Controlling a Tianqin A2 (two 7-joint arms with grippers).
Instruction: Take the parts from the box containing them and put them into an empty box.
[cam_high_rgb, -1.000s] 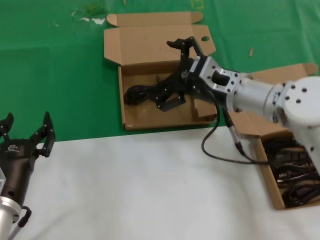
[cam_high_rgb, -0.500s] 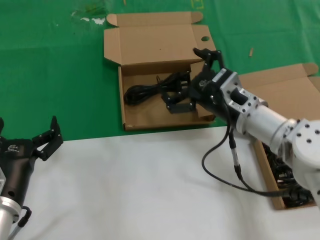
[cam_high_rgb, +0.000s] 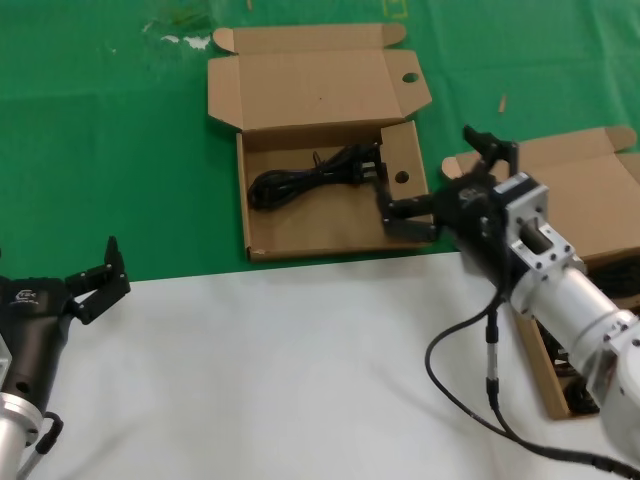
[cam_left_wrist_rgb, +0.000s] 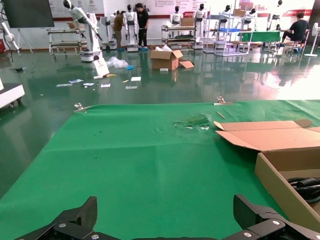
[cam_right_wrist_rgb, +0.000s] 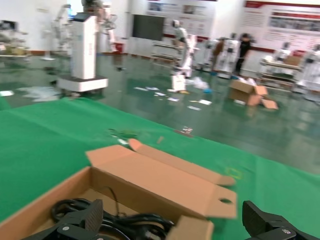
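Waiting at lower left, left gripper (cam_high_rgb: 85, 283) gaping wide, holding nothing. Hovering right of centre over the punched box (cam_high_rgb: 330, 190), right gripper (cam_high_rgb: 445, 180) spread open, empty. Lying inside, one cord (cam_high_rgb: 300, 180). Peeking behind the arm, plain box (cam_high_rgb: 560, 175), contents mostly hidden.

Lighting: bright, even, overhead and diffuse in all three views. Shadows soft and short. The holed box (cam_high_rgb: 325, 190) throws a thin dark line along its near wall; the cord (cam_high_rgb: 310, 177) inside it reads clearly against the cardboard. White cloth (cam_high_rgb: 280, 370) at the tabletop's near edge is bright, not blown out. Green cloth (cam_high_rgb: 110, 150) is evenly lit. Head view sharp, slight softness on the right gripper (cam_high_rgb: 440, 180). Left wrist view crisp, with ceiling-light glare on the glossy hall floor (cam_left_wrist_rgb: 150, 85). Right wrist view blurred throughout, its background washed and hazy.
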